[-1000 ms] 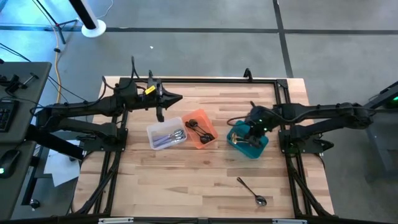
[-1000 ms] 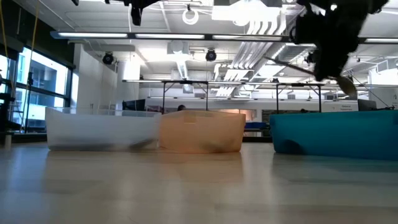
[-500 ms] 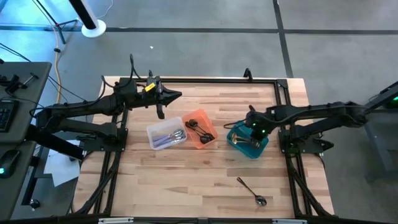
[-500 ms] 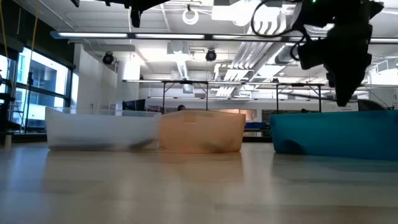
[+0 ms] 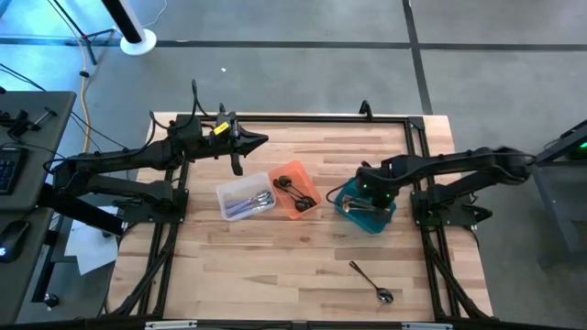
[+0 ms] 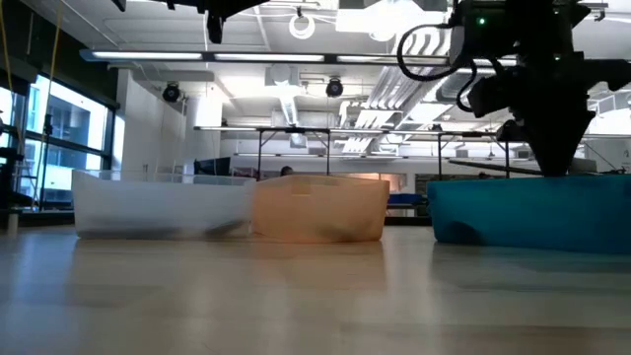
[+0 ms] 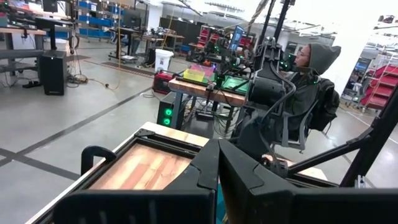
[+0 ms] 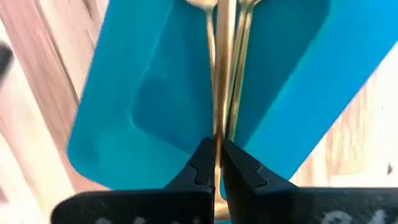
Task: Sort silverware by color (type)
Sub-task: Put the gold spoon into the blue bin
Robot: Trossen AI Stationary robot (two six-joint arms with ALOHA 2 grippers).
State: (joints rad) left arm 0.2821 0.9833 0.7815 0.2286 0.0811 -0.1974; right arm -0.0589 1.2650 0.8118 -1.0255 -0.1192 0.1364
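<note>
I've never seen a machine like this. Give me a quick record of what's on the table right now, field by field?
Clear bin: silver cutlery inside
Orange bin: black cutlery inside
Teal bin: gold cutlery inside
Loose piece: one spoon on the wooden table, near the front edge
Right gripper: over the teal bin, shut on a gold utensil
Left gripper: shut, empty, waiting above the back of the table, behind the clear bin
Sorting left to do: the loose spoon

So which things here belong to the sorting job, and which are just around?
Job:
- gold piece in right gripper, over teal bin
- silver pieces, clear bin
- black pieces, orange bin
- spoon

Around:
- person
- left gripper, waiting
</note>
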